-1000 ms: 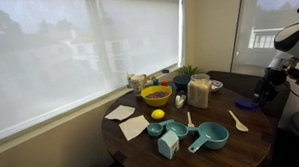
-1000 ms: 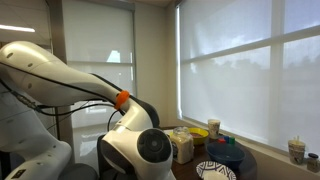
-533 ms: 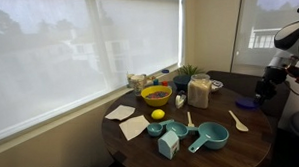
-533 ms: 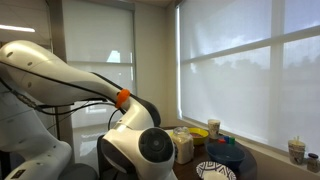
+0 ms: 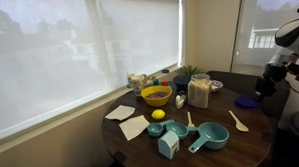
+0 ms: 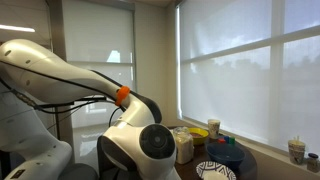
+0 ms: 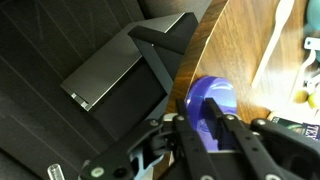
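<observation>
In the wrist view my gripper (image 7: pixel 200 125) has its two fingers close together on the near rim of a purple lid (image 7: pixel 212 100). The lid sits at the edge of the round wooden table (image 7: pixel 250 40). In an exterior view the gripper (image 5: pixel 263 90) hangs at the table's far right edge, right by the purple lid (image 5: pixel 247 102). In an exterior view the arm's base and elbow (image 6: pixel 70 90) fill the picture and hide the gripper.
On the table stand a yellow bowl (image 5: pixel 156 94), a lemon (image 5: pixel 158 114), a teal measuring cup (image 5: pixel 209 138), a glass jar (image 5: pixel 199 92), a wooden spoon (image 5: pixel 237 119) and paper napkins (image 5: pixel 121 113). A dark seat (image 7: pixel 120 70) lies below the table edge.
My gripper has barely moved at the table edge. Nothing else on the table has moved.
</observation>
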Controlling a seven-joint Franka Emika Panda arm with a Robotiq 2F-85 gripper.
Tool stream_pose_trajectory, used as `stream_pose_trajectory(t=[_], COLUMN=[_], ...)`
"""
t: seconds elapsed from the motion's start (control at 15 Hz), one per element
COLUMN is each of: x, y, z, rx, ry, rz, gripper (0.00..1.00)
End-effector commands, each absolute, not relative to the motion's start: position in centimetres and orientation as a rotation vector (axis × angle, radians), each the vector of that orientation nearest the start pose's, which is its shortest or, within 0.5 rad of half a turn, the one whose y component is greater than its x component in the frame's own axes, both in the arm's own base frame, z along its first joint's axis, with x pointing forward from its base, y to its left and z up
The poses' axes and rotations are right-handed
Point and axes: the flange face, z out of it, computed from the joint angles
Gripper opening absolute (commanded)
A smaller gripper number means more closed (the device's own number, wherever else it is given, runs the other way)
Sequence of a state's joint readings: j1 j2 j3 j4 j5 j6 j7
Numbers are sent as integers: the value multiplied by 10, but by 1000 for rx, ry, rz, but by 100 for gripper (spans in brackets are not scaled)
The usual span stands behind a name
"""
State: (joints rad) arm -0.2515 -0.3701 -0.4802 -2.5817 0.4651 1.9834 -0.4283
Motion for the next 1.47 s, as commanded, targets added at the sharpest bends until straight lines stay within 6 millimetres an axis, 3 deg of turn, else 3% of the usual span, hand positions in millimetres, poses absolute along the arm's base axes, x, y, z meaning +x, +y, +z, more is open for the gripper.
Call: stream_pose_trajectory(t=[0.0, 0.47, 1.4], x=[312, 328, 363], y=[-234, -223, -165], z=[371, 387, 441], rx=[-2449, -2571, -2967], ry=[610, 507, 16], rz=[-83, -66, -88], gripper=[6, 6, 6])
